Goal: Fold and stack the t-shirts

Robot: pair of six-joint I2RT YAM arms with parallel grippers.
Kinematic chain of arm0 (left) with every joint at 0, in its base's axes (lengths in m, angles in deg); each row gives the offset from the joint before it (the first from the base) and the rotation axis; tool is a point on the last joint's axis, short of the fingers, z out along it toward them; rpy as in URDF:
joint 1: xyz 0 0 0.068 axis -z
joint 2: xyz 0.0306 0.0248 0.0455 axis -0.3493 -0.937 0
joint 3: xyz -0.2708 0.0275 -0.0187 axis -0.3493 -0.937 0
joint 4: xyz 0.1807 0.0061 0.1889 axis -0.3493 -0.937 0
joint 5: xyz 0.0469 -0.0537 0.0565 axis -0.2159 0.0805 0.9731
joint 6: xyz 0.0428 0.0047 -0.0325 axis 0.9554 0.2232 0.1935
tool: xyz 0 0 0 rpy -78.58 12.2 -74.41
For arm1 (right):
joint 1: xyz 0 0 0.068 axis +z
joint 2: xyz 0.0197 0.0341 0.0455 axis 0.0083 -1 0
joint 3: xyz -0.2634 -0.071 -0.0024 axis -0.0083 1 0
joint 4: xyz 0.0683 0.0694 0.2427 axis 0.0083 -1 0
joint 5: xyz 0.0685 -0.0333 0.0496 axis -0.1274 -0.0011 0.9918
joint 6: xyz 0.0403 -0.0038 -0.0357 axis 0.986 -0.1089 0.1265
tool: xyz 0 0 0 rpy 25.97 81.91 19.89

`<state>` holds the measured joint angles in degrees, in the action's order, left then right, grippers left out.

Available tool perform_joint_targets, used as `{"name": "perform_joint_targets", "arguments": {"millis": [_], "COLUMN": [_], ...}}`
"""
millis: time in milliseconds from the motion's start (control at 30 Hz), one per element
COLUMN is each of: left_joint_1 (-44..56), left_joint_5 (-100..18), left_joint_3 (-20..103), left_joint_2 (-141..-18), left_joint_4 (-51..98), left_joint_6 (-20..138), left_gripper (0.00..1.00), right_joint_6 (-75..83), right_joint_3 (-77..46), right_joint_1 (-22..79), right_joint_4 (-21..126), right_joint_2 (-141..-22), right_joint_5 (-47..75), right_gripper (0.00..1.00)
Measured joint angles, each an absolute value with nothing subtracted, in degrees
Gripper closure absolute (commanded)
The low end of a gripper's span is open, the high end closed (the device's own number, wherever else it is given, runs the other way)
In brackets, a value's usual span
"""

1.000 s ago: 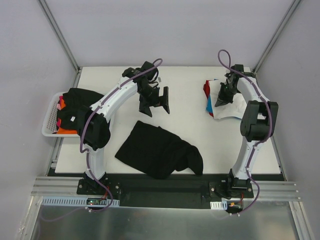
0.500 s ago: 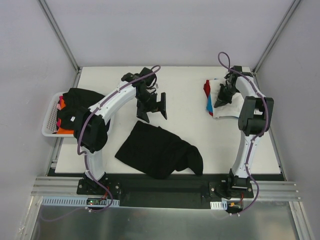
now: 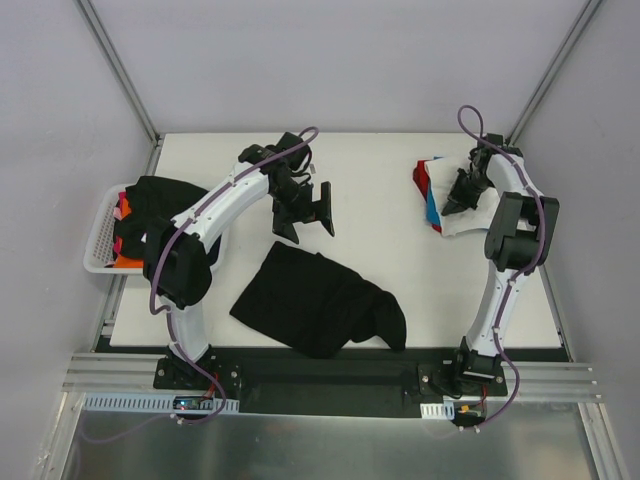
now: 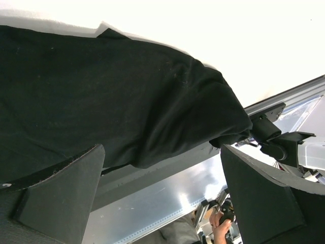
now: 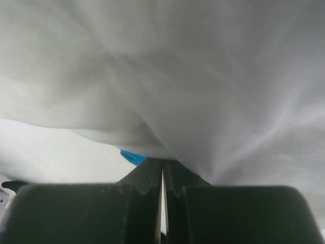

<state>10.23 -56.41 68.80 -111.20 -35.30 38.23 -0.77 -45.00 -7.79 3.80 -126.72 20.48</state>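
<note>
My left fingers (image 3: 305, 214) hang spread wide with nothing between them, above the bare white table (image 3: 380, 165), just past the far edge of the large black cloth t-shirt (image 3: 315, 300). That shirt lies mostly flat in the middle of the table, its rounded right lobe close to the near edge and the metal rail. My right fingers (image 5: 162, 168) are pressed together on a fold of the soft white cloth t-shirt (image 3: 478, 216), which tops a small pile at the far right. A folded red cloth t-shirt (image 3: 421, 178) and a blue cloth t-shirt (image 3: 433, 208) stick out from the pile's left side. The pile sits near the table's right edge, so I have little room there. Between the pile and the black shirt I see a broad bare stretch, and more along the far edge. The white mesh plastic basket (image 3: 98, 240) overhangs the left edge, heaped with black cloth (image 3: 160, 200) over orange cloth (image 3: 132, 262).
</note>
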Motion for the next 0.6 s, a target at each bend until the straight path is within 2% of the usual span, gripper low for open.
{"name": "perform_joint_targets", "arguments": {"millis": [367, 600], "left_joint_1": [10.2, 10.2], "left_joint_5": [-56.4, -56.4], "left_joint_3": [68.8, 69.6], "left_joint_2": [-111.2, -111.3], "left_joint_4": [-35.2, -35.3], "left_joint_6": [38.2, 38.1], "left_gripper": [0.01, 0.01], "right_joint_6": [-0.9, -1.7], "right_joint_3": [-43.9, -41.4], "right_joint_1": [-8.0, -7.1], "right_joint_4": [6.9, 9.2], "right_joint_2": [-126.3, -116.3], "right_joint_5": [25.6, 22.6], "right_gripper": [0.99, 0.99]}}
